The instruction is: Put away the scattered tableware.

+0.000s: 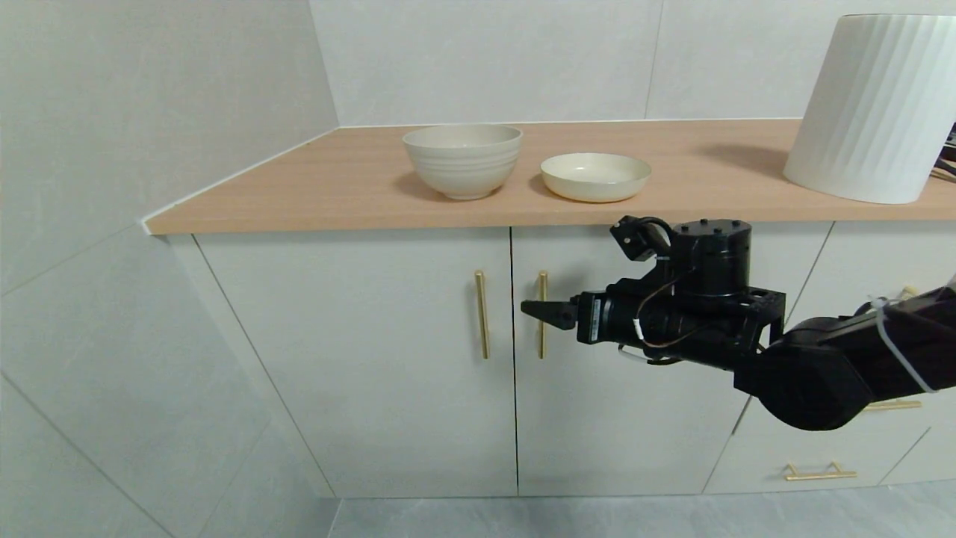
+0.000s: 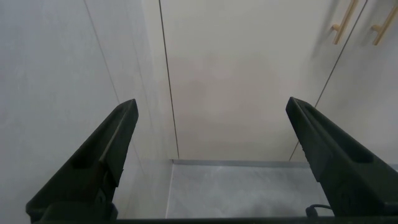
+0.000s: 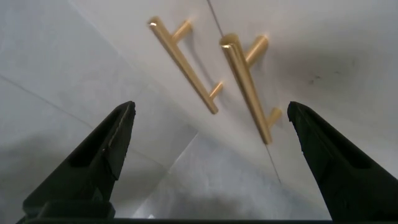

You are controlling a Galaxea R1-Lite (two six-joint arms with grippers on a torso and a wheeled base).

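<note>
A deep cream bowl (image 1: pixel 463 161) and a shallow cream dish (image 1: pixel 595 176) stand side by side on the wooden countertop (image 1: pixel 336 187). Below them are two shut cabinet doors with upright gold handles (image 1: pixel 482 314) (image 1: pixel 543 314). My right gripper (image 1: pixel 541 310) hovers just in front of the right door's handle. In the right wrist view it (image 3: pixel 210 111) is open, with both handles (image 3: pixel 186 65) (image 3: pixel 249 87) ahead between its fingers and not touching them. My left gripper (image 2: pixel 211 106) is open and holds nothing, facing the left cabinet door (image 2: pixel 242 81) low near the floor.
A tall white ribbed container (image 1: pixel 874 104) stands at the counter's right end. A tiled wall (image 1: pixel 112 224) closes the left side next to the cabinet. Drawers with gold handles (image 1: pixel 819 472) lie to the lower right. Grey floor (image 1: pixel 597 519) runs below.
</note>
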